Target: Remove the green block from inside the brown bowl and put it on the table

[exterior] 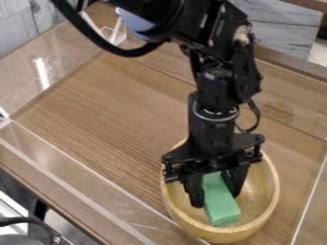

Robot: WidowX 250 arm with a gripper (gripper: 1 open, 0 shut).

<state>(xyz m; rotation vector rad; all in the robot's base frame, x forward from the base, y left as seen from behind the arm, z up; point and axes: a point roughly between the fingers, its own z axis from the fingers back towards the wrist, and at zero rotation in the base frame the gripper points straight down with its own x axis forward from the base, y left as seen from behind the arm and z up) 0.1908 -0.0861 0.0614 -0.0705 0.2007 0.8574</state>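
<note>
The brown bowl [177,209] sits on the table [102,105] at the lower right of the camera view. The green block [224,205] stands tilted inside the bowl, its lower end near the bowl's floor. My gripper [217,190] points steeply down into the bowl and is shut on the block's upper part, one black finger on each side. The fingers hide the top end of the block.
Clear acrylic walls [71,158] line the table's edges at the front and left. The black arm [211,57] rises above the bowl toward the top of the view. Bare wood-grain tabletop spreads to the left of the bowl.
</note>
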